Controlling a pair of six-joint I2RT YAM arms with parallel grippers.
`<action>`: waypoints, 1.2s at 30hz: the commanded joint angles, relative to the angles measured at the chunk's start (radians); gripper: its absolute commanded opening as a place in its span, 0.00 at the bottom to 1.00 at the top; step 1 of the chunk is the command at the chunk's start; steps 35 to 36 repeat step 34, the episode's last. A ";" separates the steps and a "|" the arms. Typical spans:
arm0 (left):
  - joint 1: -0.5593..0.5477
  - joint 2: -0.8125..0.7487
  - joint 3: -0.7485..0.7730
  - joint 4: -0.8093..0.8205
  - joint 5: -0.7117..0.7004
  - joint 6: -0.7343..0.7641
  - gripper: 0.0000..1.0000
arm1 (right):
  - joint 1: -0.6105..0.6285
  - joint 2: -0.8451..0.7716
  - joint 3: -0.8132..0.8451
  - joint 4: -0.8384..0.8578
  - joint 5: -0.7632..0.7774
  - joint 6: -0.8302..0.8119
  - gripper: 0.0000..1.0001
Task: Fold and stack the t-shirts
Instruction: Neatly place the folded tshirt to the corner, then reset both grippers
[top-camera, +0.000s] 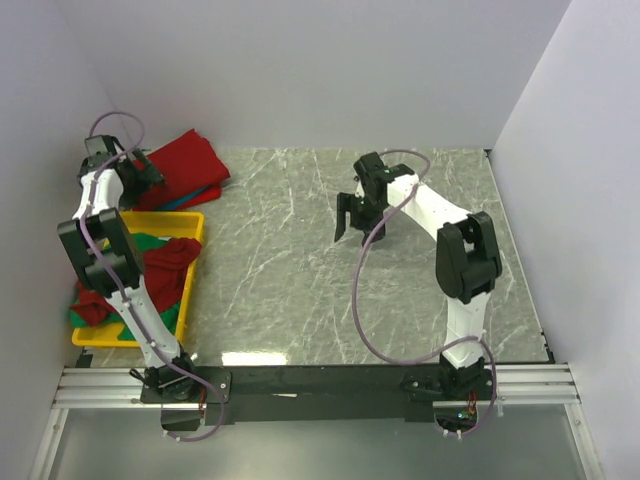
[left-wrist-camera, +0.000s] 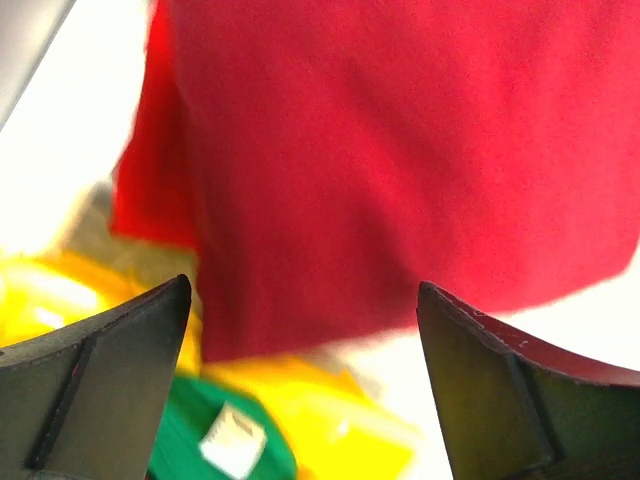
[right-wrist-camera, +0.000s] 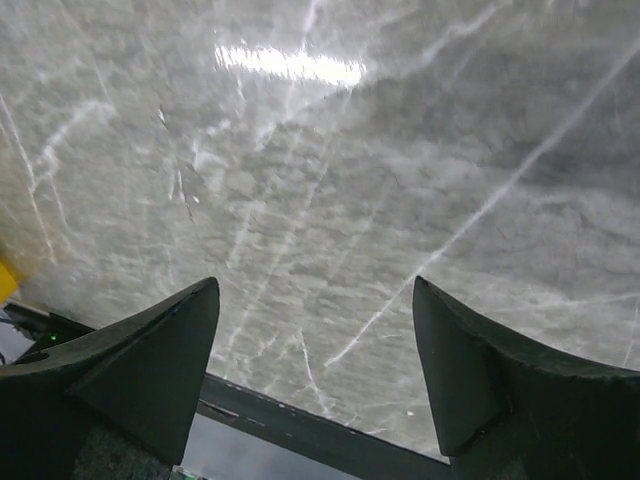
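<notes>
The folded dark red cotton t-shirt (top-camera: 190, 160) is laid upper left on the marble desk (top-camera: 300, 280). The left fingers (left-wrist-camera: 110, 360) and right fingers (right-wrist-camera: 140, 360) are spread and empty. From the yellow plastic tray (top-camera: 196, 240), one shirt alone is best pinched.

Heaped t-shirts (top-camera: 165, 262) in tray (top-camera: 170, 220) at left; folded t-shirt (top-camera: 185, 165) behind it.

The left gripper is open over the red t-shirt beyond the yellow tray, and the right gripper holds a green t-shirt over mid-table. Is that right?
Not quite. The right gripper holds nothing: the right wrist view shows its jaws open over the marble table, nothing between them. The rest stands: the left gripper is open over the red t-shirt beyond the yellow tray.
</notes>
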 joint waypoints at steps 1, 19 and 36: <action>-0.053 -0.218 -0.062 0.054 -0.044 0.040 0.99 | 0.007 -0.141 -0.096 0.074 0.023 0.008 0.84; -0.571 -1.083 -0.897 0.202 -0.234 -0.235 0.99 | 0.004 -0.750 -0.647 0.287 0.275 0.075 0.84; -0.682 -1.367 -0.892 -0.202 -0.452 -0.318 0.99 | 0.005 -1.046 -0.882 0.341 0.325 0.075 0.84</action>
